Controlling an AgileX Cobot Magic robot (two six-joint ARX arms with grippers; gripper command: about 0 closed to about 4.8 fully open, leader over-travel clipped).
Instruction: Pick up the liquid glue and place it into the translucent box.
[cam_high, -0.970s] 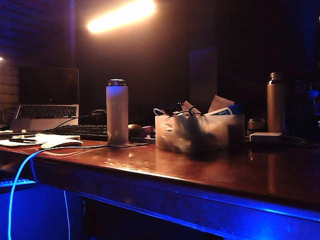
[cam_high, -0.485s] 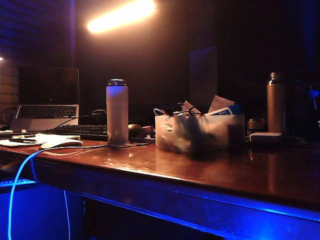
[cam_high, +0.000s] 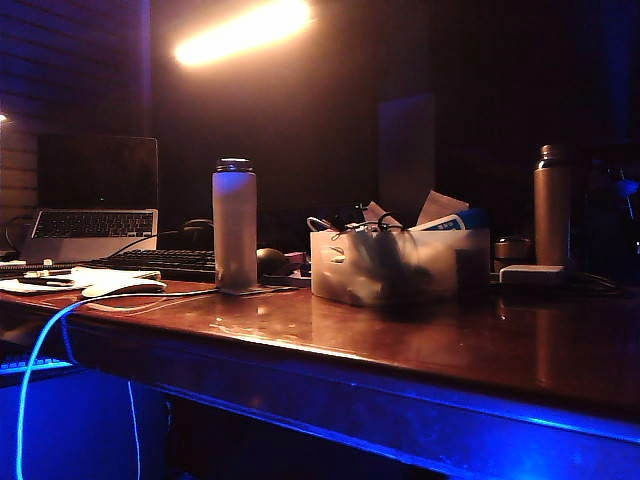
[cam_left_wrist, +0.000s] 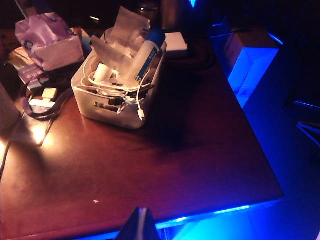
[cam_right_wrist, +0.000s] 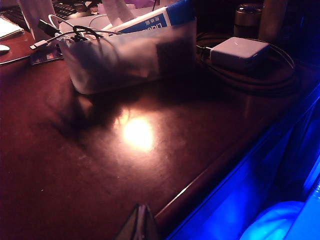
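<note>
The liquid glue (cam_left_wrist: 148, 52), a slim white bottle with a blue cap and label, lies tilted inside the translucent box (cam_left_wrist: 102, 114) on top of cables and papers. In the right wrist view the liquid glue's blue label (cam_right_wrist: 152, 21) shows above the rim of the translucent box (cam_right_wrist: 125, 60). In the exterior view the translucent box (cam_high: 400, 265) stands mid-table. My left gripper (cam_left_wrist: 142, 211) is shut and empty, back over the table's front edge. My right gripper (cam_right_wrist: 141, 206) is shut and empty too, near the table's edge, well short of the box.
A large white flask (cam_high: 234, 225) stands left of the box and a brown metallic bottle (cam_high: 551, 205) right of it. A laptop (cam_high: 95, 215) and keyboard (cam_high: 160, 262) fill the far left. A white power adapter (cam_right_wrist: 239, 52) with coiled cable lies beside the box.
The dark shadow across the box's front looks the same as before in the exterior view. The bottles, the box and its contents have stayed in place.
</note>
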